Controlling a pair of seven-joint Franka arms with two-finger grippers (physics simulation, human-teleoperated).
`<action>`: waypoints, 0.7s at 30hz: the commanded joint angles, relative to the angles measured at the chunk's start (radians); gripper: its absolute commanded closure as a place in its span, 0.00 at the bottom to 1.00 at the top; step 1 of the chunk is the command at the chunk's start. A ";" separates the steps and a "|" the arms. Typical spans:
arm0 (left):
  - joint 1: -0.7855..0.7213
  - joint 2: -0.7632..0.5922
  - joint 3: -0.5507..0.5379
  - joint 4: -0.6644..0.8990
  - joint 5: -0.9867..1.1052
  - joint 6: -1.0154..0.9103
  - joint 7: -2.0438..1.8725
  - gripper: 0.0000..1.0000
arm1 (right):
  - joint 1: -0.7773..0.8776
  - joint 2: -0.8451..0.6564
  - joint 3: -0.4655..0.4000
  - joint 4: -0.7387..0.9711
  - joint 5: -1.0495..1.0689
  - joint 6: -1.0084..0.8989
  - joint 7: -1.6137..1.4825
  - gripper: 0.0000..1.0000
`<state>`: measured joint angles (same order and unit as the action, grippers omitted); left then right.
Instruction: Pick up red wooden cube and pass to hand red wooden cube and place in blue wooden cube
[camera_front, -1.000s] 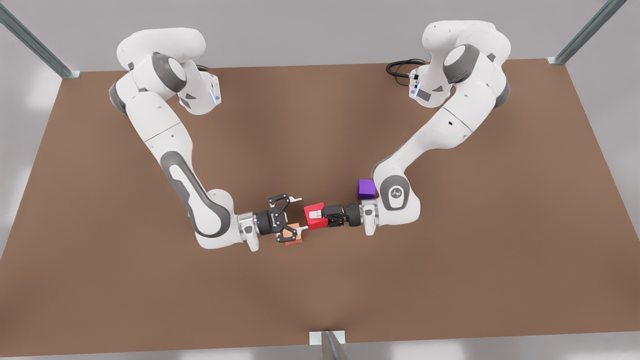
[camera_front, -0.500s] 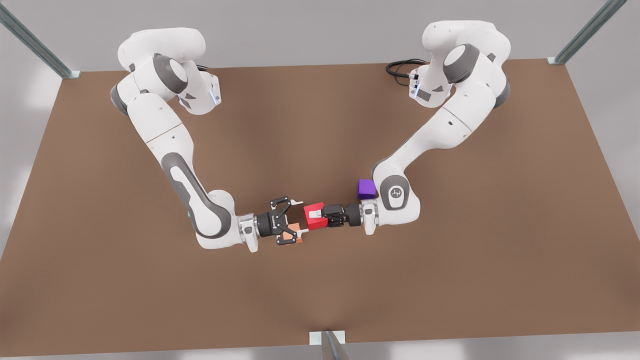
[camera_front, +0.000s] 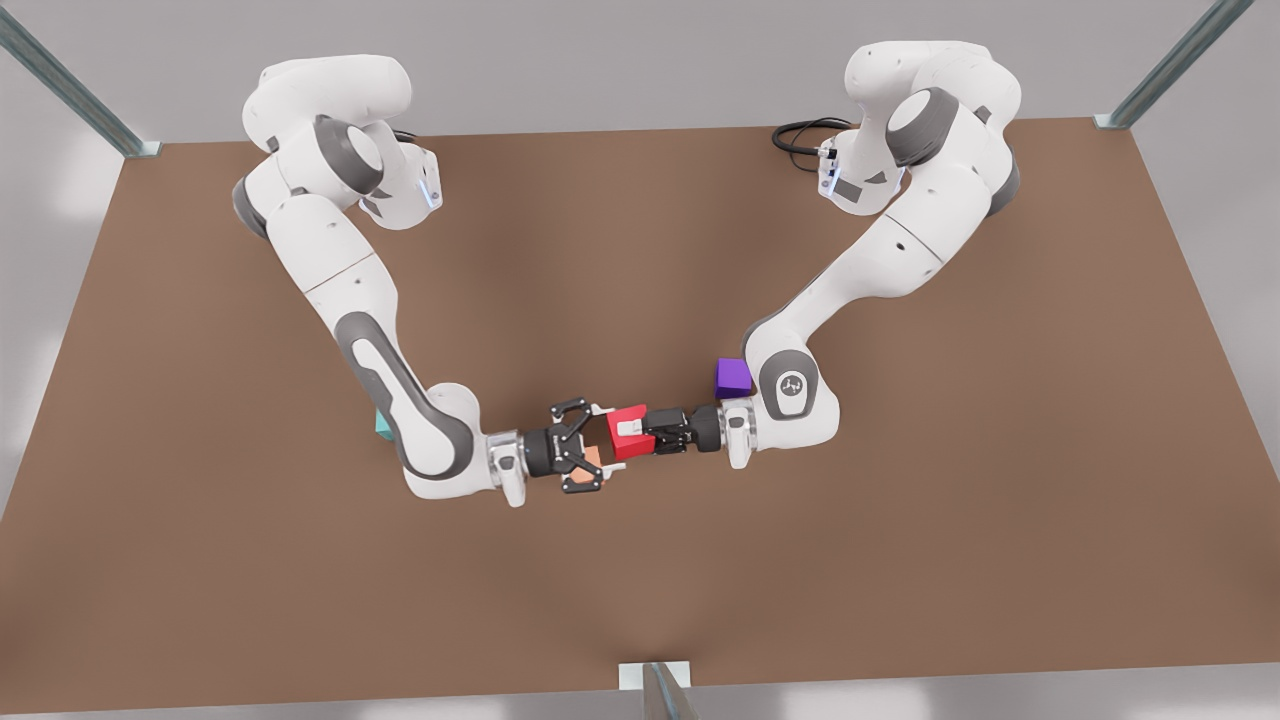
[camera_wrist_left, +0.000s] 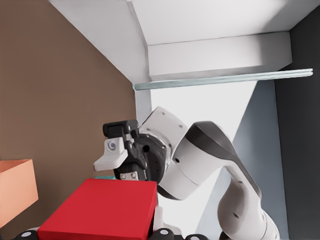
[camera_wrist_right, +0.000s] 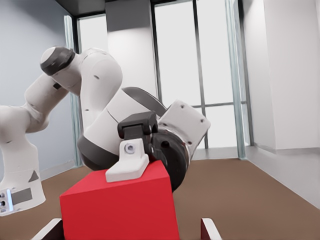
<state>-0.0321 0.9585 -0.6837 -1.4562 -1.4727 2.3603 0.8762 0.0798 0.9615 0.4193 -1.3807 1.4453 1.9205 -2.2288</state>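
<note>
Front view: plain-faced red wooden cube (camera_front: 627, 432)

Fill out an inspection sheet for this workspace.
Surface: brown table, flat.
Job's things: red wooden cube held off the table, mid-handover; teal wooden cube on the table, mostly hidden behind the right arm.
Clutter: purple cube by the left arm's wrist; pale salmon cube under the right gripper.
Grippers: left gripper shut on the red cube; right gripper, linkage-fingered, open, its fingertips either side of the cube and not clamped.
Cables: black loop at the left arm's base.
Surroundings: metal frame posts, grey walls.
</note>
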 joint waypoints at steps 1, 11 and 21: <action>0.000 -0.001 0.000 0.001 -0.015 -0.015 0.061 0.47 | 0.008 -0.001 0.001 0.005 0.012 0.008 -0.011 0.00; 0.001 -0.001 0.000 0.001 -0.017 -0.015 0.061 0.47 | 0.058 0.002 0.001 0.006 0.093 0.037 -0.011 0.13; 0.001 -0.007 -0.002 -0.001 -0.009 -0.003 0.064 0.00 | 0.054 0.003 -0.001 -0.001 0.090 0.035 -0.009 0.48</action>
<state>-0.0311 0.9528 -0.6849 -1.4587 -1.4853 2.3572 0.9044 0.1337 0.9661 0.4173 -1.3808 1.5276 1.9524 -2.2281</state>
